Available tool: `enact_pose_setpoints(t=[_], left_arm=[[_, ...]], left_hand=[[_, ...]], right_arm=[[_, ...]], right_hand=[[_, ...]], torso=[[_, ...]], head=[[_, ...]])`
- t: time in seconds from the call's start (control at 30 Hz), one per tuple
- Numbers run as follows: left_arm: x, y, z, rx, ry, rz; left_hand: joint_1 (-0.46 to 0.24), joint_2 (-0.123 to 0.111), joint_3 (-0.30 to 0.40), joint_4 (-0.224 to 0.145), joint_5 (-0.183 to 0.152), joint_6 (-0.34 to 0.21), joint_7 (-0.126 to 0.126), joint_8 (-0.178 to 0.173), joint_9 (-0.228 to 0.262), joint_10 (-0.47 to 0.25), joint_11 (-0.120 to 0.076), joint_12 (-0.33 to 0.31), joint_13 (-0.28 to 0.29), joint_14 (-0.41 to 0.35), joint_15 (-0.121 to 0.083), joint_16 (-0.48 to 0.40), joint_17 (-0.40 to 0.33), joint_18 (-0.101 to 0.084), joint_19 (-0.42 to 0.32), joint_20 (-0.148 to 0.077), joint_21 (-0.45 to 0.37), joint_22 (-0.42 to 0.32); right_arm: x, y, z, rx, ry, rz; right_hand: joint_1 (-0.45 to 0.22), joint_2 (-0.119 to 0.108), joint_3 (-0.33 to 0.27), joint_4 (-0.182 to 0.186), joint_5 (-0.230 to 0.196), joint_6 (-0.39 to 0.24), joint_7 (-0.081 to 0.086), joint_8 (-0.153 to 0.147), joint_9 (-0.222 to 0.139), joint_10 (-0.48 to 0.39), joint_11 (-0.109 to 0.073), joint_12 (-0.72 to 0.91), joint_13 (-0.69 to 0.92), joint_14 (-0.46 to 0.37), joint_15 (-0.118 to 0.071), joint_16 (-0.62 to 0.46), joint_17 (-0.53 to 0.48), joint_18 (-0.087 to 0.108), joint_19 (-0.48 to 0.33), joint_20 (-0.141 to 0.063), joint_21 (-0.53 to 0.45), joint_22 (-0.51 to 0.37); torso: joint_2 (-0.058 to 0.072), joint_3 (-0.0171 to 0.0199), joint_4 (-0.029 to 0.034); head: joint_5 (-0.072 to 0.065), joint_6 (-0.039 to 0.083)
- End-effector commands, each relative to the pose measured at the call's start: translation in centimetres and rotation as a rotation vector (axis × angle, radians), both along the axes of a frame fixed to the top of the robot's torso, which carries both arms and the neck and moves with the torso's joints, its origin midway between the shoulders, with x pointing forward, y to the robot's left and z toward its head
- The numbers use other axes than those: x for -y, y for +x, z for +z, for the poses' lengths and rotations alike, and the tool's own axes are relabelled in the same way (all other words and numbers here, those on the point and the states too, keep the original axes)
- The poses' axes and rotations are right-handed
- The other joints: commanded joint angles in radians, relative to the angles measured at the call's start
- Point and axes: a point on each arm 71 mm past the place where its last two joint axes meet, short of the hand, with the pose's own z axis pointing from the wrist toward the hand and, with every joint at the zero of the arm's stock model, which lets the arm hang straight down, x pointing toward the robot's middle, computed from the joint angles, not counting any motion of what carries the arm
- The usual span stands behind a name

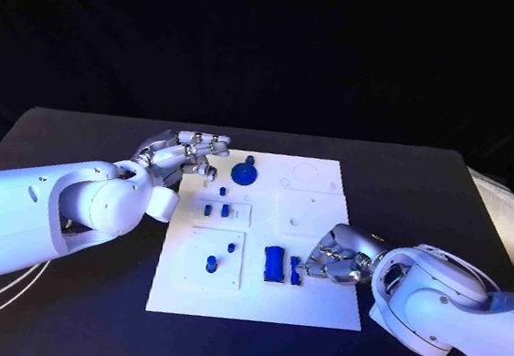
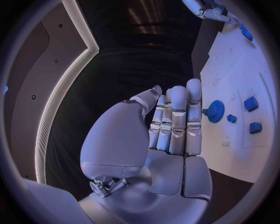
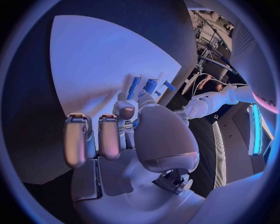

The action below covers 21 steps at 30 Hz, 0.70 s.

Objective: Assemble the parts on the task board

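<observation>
In the frame's lower middle, the right robot hand touches the upright-lying blue bar just left of it; whether it grips is unclear. The left robot hand is open.

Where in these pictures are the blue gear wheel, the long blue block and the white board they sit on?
blue gear wheel (image 1: 245, 173): head view, on the wheel's round face.
long blue block (image 1: 273, 263): head view, on the block's middle.
white board (image 1: 316, 304): head view, on a bare patch near its front right corner.
</observation>
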Motion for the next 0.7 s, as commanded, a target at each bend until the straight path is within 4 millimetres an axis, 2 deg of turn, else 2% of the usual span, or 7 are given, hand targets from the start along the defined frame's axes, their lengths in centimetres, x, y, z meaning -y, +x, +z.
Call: enact_pose_setpoints(t=[0.03,0.23,0.4,0.5,0.57,0.63,0.7], left_arm=[[0.2,0.1,0.1,0.014,-0.010,-0.014],[-0.3,0.5,0.0,0.027,-0.001,0.016],[-0.9,1.1,-0.2,0.037,0.014,0.059],[-1.4,1.7,-0.4,0.046,0.022,0.086],[-1.7,2.1,-0.5,0.055,0.024,0.102],[-1.9,2.5,-0.6,0.065,0.027,0.124],[-2.2,2.9,-0.6,0.074,0.035,0.149]], left_hand=[[0.003,0.003,-0.007,0.001,0.002,-0.010,0.000,0.006,-0.001,-0.007,0.000,0.004,0.001,-0.004,-0.003,-0.005,-0.002,0.016,-0.001,-0.002,-0.008,-0.004],[-0.003,0.002,-0.018,0.004,0.003,-0.015,0.002,0.006,-0.002,-0.017,0.003,0.010,0.001,-0.031,0.002,-0.019,-0.012,0.018,-0.024,0.001,-0.043,-0.023],[0.002,0.005,-0.024,0.003,0.004,-0.025,0.009,0.005,-0.003,-0.041,0.016,0.015,-0.006,-0.168,0.020,-0.145,-0.079,0.013,-0.139,0.016,-0.133,-0.066],[-0.001,0.003,-0.021,0.008,0.003,-0.041,0.018,-0.001,-0.004,-0.061,0.030,-0.002,-0.022,-0.242,0.050,-0.313,-0.164,0.008,-0.257,0.035,-0.231,-0.121],[-0.029,-0.014,-0.045,0.028,0.005,-0.058,0.016,-0.011,-0.004,-0.082,0.037,-0.025,-0.035,-0.285,0.083,-0.441,-0.221,-0.004,-0.349,0.061,-0.325,-0.187],[-0.063,-0.025,-0.102,0.054,0.000,-0.067,0.017,-0.019,-0.003,-0.098,0.053,-0.043,-0.037,-0.301,0.098,-0.534,-0.262,-0.009,-0.397,0.091,-0.399,-0.253],[-0.050,-0.014,-0.169,0.060,-0.002,-0.079,0.011,-0.035,-0.003,-0.120,0.073,-0.070,-0.037,-0.313,0.121,-0.645,-0.315,0.011,-0.420,0.122,-0.473,-0.337]], right_arm=[[-0.1,1.0,0.8,-0.030,0.273,0.014],[1.8,4.7,2.9,-0.025,0.595,-0.034],[3.4,8.5,4.1,0.010,0.818,-0.132],[3.9,10.5,4.3,0.013,0.929,-0.173],[4.1,11.6,4.3,0.020,0.978,-0.186],[4.2,12.6,4.3,0.025,1.023,-0.197],[4.3,13.5,4.3,0.036,1.053,-0.208]], right_hand=[[0.023,0.006,-0.010,-0.003,-0.005,-0.031,0.012,-0.016,-0.005,-0.036,0.010,-0.074,-0.048,0.039,0.013,-0.035,-0.044,0.012,-0.031,0.008,-0.029,0.008],[0.091,0.037,-0.020,-0.035,-0.054,-0.073,0.032,-0.036,-0.013,-0.131,0.027,-0.261,-0.182,0.010,0.028,-0.139,-0.164,0.040,-0.108,0.023,-0.117,-0.107],[0.165,0.066,-0.011,-0.067,-0.051,-0.129,0.066,-0.058,-0.030,-0.266,0.061,-0.430,-0.326,-0.176,0.058,-0.628,-0.638,0.128,-0.421,0.048,-0.520,-0.567],[0.211,0.083,0.009,-0.080,-0.056,-0.153,0.094,-0.058,-0.048,-0.334,0.100,-0.573,-0.477,-0.282,0.099,-0.826,-0.736,0.125,-0.482,0.082,-0.678,-0.669],[0.240,0.085,0.025,-0.090,-0.063,-0.156,0.096,-0.062,-0.061,-0.348,0.117,-0.644,-0.570,-0.369,0.128,-0.952,-0.808,0.119,-0.539,0.107,-0.786,-0.737],[0.258,0.086,0.039,-0.101,-0.083,-0.157,0.096,-0.063,-0.076,-0.350,0.126,-0.699,-0.657,-0.417,0.152,-1.052,-0.879,0.119,-0.569,0.132,-0.880,-0.802],[0.262,0.087,0.050,-0.118,-0.100,-0.156,0.098,-0.063,-0.101,-0.319,0.132,-0.748,-0.766,-0.397,0.164,-1.137,-0.960,0.130,-0.545,0.157,-0.971,-0.876]], torso=[[-0.007,-0.0026,0.0018],[-0.033,-0.0139,0.0053],[-0.059,-0.0226,0.0056],[-0.076,-0.0293,0.0051],[-0.085,-0.0321,0.0068],[-0.092,-0.0326,0.0094],[-0.095,-0.0319,0.0109]], head=[[-0.007,0.013],[-0.015,0.042],[-0.023,0.065],[-0.024,0.079],[-0.025,0.087],[-0.025,0.102],[-0.025,0.111]])
